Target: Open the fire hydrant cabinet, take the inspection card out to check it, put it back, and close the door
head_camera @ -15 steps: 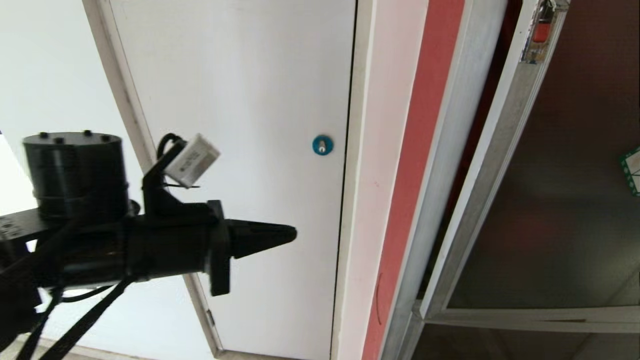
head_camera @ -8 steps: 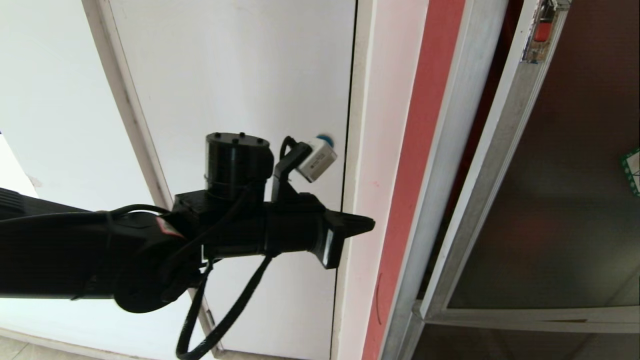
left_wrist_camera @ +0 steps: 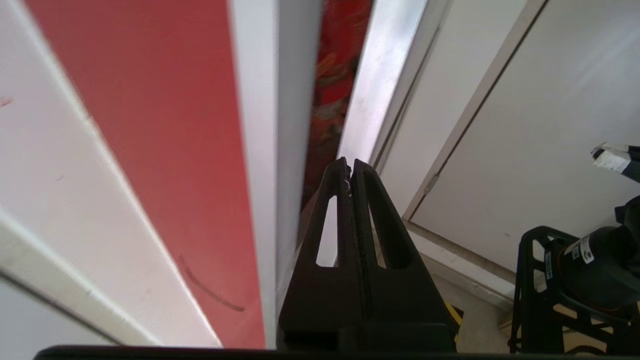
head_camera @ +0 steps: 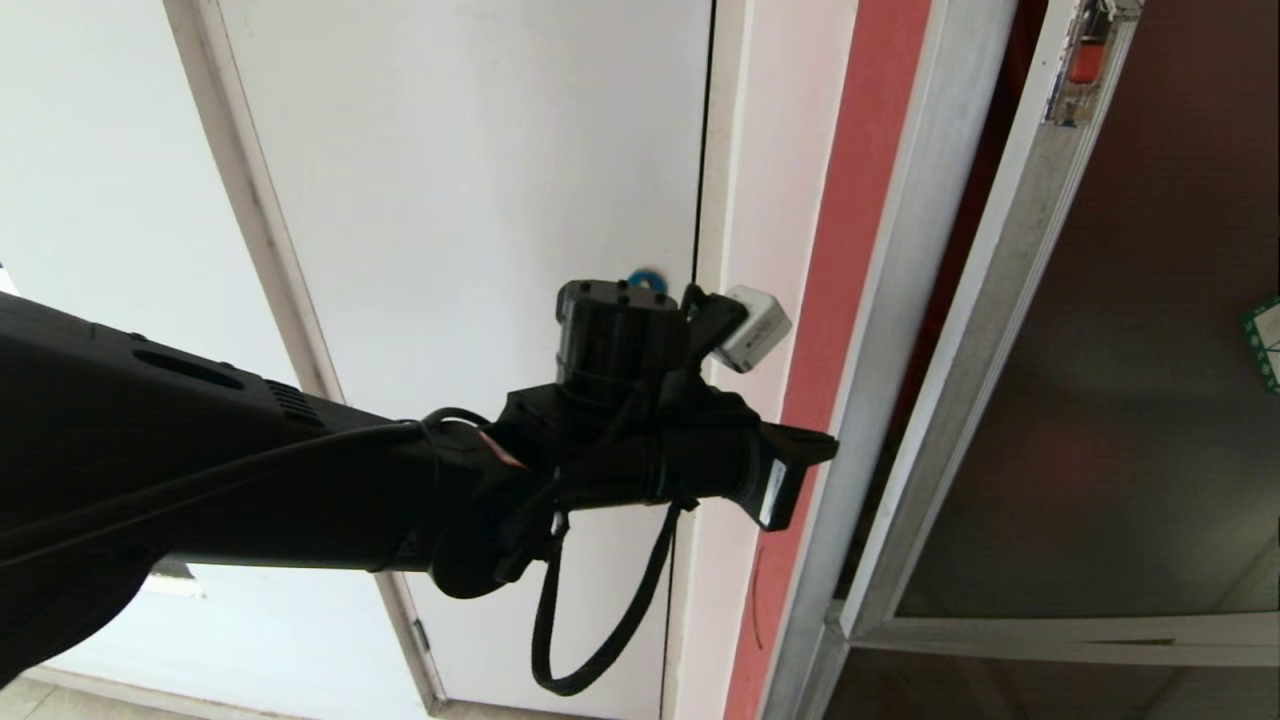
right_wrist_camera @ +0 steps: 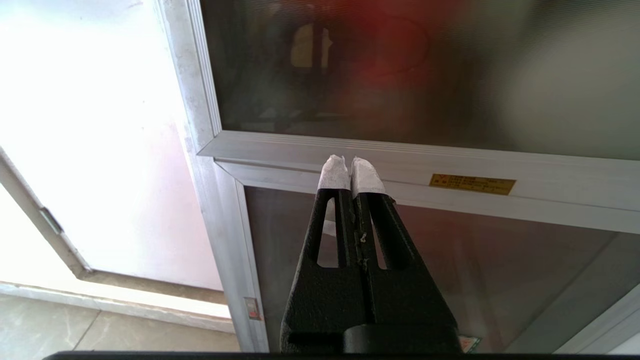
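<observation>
Left gripper [head_camera: 825, 447], fingers pressed together and empty, reaching toward the gap beside the ajar door [head_camera: 1100, 400] of the fire hydrant cabinet [head_camera: 900, 250]. Right gripper [right_wrist_camera: 351, 165] clenched before the crossbar's brass plate [right_wrist_camera: 472, 184], lettering unreadable.

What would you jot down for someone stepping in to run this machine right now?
Left pincer: shut, empty, tip at the narrow gap between the fire hydrant cabinet frame and the door.
Right pincer: shut, empty, pointing at the door's crossbar near its brass plate.
Door: only ajar, red interior showing through the gap in the left wrist view.
Inspection card: not visible.
Done: the door seems cracked open.
Left: swing the door wide, take out the card, check it, put it back, close the door.
</observation>
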Controlling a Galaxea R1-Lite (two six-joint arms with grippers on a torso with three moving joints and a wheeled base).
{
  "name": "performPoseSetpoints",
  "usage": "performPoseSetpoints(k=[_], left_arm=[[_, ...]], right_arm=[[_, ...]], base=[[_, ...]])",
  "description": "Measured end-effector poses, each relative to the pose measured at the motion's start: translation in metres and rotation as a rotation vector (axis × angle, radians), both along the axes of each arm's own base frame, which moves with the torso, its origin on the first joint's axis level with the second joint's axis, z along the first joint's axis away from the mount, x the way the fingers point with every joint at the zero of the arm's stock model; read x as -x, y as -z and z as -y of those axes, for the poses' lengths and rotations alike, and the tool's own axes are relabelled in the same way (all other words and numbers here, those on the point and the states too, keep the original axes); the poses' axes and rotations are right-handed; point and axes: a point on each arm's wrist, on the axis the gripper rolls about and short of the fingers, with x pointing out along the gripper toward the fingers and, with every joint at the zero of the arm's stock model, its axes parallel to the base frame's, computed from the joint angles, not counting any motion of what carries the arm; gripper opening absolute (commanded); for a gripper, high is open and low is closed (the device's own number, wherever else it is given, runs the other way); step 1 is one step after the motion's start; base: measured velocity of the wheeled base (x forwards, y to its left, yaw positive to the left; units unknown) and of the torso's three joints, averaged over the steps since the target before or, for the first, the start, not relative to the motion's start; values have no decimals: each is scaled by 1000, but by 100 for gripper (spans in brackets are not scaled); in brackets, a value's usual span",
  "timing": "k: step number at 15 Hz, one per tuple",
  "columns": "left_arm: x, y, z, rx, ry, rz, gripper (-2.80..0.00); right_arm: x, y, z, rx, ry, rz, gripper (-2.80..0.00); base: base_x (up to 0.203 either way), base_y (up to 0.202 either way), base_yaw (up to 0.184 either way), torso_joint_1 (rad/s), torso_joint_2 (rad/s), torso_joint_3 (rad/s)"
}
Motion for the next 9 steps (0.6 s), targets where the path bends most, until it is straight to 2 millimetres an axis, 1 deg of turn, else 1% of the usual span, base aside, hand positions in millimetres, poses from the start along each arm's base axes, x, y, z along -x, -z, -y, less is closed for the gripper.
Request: performPoseSetpoints(k=[3,7,9], left_arm=[[-4,7,20,1,1,6,-280],[-13,13,47,17,-66,35,-280],[-17,17,55,18,-65,44,-280]], right_arm=[[0,0,0,0,0,0,-280],[0,0,0,0,0,0,-280],[0,0,0,0,0,0,-280]], base=[[0,0,0,0,0,0],[0,0,0,0,0,0],[0,0,0,0,0,0]])
